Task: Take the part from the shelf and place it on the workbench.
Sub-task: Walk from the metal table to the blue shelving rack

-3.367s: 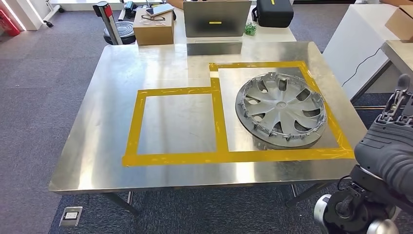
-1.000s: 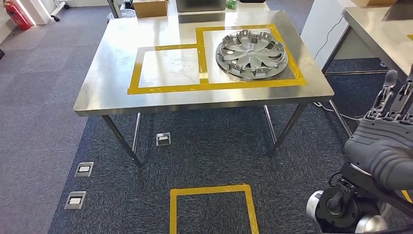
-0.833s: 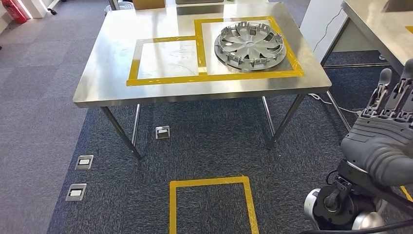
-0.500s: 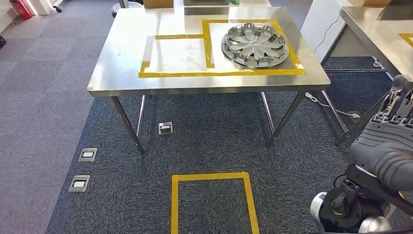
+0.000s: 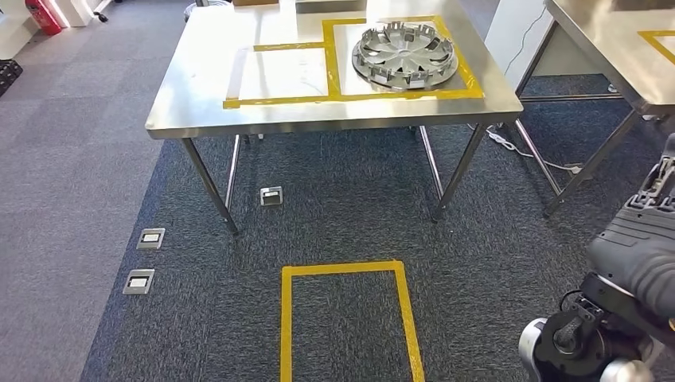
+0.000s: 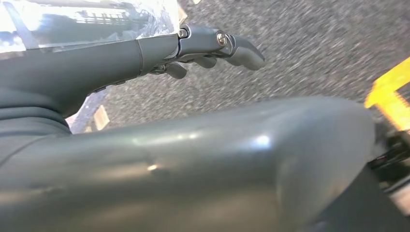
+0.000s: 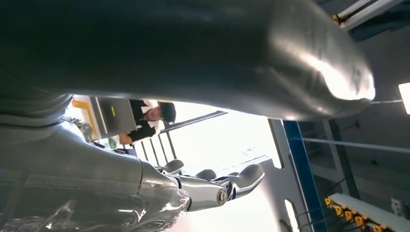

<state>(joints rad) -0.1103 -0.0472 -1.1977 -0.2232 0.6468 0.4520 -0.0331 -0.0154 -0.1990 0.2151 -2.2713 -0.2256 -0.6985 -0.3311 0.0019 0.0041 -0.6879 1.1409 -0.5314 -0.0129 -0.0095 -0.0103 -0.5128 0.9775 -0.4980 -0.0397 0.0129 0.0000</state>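
Sitting on the worktop (image 5: 199,111) inside the yellow tape (image 5: 470,79), the hubcap (image 5: 404,54) looks light, stiff, thin-clipped plastic; rim grips suit it. Left hand (image 6: 212,46) and right hand (image 7: 212,186) empty, fingers loosely apart.

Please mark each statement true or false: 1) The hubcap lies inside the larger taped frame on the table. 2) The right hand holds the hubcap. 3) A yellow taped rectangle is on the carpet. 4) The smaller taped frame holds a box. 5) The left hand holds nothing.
1) True: the hubcap lies within the larger yellow frame on the steel table.
2) False: the right hand is apart from it, holding nothing.
3) True: the floor rectangle is marked before the table.
4) False: the smaller frame encloses bare steel.
5) True: the left hand hangs over carpet, fingers extended.
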